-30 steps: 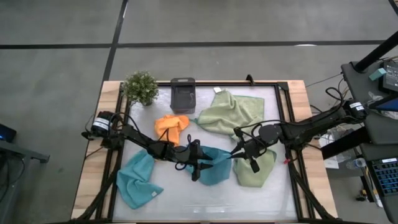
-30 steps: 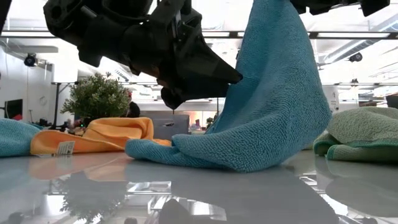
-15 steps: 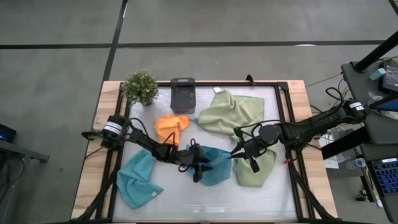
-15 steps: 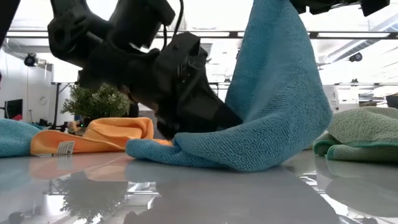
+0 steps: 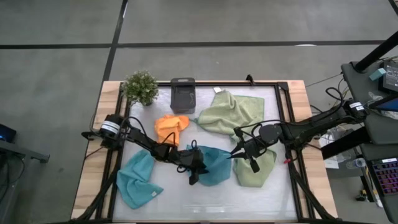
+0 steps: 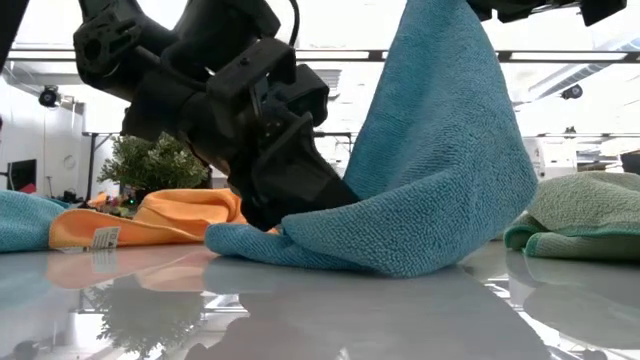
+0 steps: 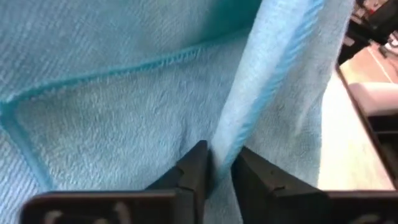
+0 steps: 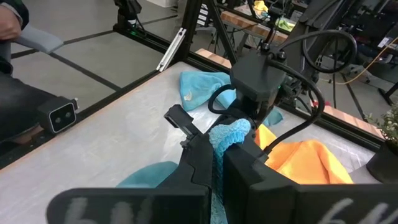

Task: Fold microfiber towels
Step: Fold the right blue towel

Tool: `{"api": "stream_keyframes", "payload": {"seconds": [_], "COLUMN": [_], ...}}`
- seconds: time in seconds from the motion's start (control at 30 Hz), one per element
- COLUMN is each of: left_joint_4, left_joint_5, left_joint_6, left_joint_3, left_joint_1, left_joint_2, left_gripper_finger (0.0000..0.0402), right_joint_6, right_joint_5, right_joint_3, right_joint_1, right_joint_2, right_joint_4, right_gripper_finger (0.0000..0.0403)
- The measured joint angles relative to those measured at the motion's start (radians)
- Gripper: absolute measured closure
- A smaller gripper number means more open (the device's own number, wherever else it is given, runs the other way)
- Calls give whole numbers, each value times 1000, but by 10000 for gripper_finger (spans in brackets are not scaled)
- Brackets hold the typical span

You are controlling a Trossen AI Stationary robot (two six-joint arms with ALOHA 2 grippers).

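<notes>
Centrally on the white table [image 5: 186, 199], a light blue microfiber towel [image 5: 214, 167] is held by both arms at once. From the left side, the left gripper [image 5: 194, 169] reaches low to the tabletop, and in its wrist view its two dark fingers [image 7: 193, 168] are drawn narrow around a standing fold of that blue cloth. From the right side, the right gripper [image 5: 237, 151] is raised above the table with its fingers clamped tight on another edge of the same towel, so in the low view the cloth [image 6: 440, 180] hangs down from above like a tent and spreads on the surface. A second light blue towel [image 5: 137, 180] lies crumpled near the front left. An orange towel [image 5: 171, 127] sits bunched just behind the left arm. One sage green towel [image 5: 231, 113] is spread toward the back right, and another [image 5: 256, 170] lies under the right arm at the front right. A small potted plant [image 5: 141, 87] and a dark grey box [image 5: 183, 94] stand along the back edge.
</notes>
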Motion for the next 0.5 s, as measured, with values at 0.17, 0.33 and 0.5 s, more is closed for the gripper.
{"api": "stream_keyframes", "payload": {"seconds": [0.17,0.33,0.5], "left_joint_4": [-5,-13,-95], "left_joint_5": [27,28,33], "left_joint_6": [-1,-2,-1], "left_joint_3": [0,0,4], "left_joint_1": [0,0,-5], "left_joint_2": [0,-12,-89], "left_gripper_finger": [397,401,401], "right_joint_6": [0,0,21], "right_joint_5": [0,0,5], "right_joint_3": [0,0,0], "right_joint_1": [0,0,0], "right_joint_2": [0,0,-3], "right_joint_4": [0,0,-2], "right_gripper_finger": [394,394,394]}}
